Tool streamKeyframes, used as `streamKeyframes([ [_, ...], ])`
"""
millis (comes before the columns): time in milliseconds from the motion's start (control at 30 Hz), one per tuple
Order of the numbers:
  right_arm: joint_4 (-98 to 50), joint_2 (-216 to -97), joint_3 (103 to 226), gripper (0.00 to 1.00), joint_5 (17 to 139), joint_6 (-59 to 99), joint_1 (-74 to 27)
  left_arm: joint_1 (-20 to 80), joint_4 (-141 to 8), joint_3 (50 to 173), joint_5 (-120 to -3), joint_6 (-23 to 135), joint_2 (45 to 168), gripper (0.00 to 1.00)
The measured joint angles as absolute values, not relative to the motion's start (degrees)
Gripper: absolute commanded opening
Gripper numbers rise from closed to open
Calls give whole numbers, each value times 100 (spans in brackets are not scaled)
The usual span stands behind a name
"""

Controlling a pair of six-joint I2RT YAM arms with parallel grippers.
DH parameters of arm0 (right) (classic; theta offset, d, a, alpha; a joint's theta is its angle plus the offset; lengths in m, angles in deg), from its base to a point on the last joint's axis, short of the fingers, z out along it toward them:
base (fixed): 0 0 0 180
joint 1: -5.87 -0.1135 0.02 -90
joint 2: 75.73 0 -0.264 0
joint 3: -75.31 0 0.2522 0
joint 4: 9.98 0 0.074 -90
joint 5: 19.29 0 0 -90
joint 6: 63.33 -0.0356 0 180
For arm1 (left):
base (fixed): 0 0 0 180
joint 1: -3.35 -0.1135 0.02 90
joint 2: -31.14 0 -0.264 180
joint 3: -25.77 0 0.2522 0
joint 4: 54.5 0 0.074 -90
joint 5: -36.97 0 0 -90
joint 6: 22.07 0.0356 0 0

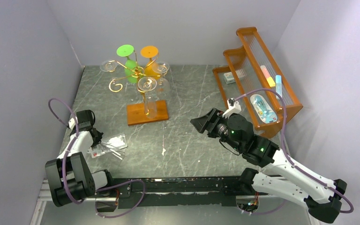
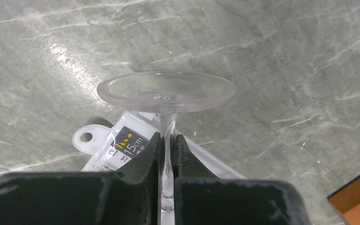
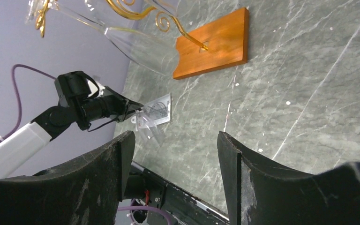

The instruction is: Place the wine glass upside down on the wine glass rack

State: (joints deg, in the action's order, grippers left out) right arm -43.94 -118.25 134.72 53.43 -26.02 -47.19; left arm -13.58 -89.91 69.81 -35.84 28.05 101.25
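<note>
A clear wine glass (image 2: 166, 91) lies low over the table at the left, its round foot ahead of my left gripper (image 2: 168, 137). That gripper is shut on the glass's stem. In the top view my left gripper (image 1: 97, 139) and the glass (image 1: 105, 146) are at the table's left edge. The wine glass rack (image 1: 138, 75), gold wire on an orange-brown wooden base (image 1: 146, 113), stands at the back centre with several glasses hanging upside down on it. Its base also shows in the right wrist view (image 3: 215, 44). My right gripper (image 1: 198, 124) is open and empty, hovering right of centre, its jaws wide apart (image 3: 173, 140).
A clear packet marked 15cm (image 2: 122, 143) lies on the table under the held glass. A large orange slatted shelf (image 1: 262, 79) with small items stands at the right against the wall. Grey walls close in on the left, back and right.
</note>
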Motion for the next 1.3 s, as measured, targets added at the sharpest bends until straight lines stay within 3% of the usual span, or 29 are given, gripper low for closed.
streamKeyframes([
  [567, -3262, -12075, 12670, 69, 5944, -2021, -4804, -1297, -9448, 7392, -5306, 2683, 8794, 5],
  [967, -2077, -13049, 12939, 71, 6021, -1734, -6013, -1295, -9813, 7654, -6670, 1861, 7452, 5],
  [1300, -729, -14273, 13430, 62, 5997, -2211, -6844, -1295, -9968, 7764, -7068, 532, 6339, 5],
])
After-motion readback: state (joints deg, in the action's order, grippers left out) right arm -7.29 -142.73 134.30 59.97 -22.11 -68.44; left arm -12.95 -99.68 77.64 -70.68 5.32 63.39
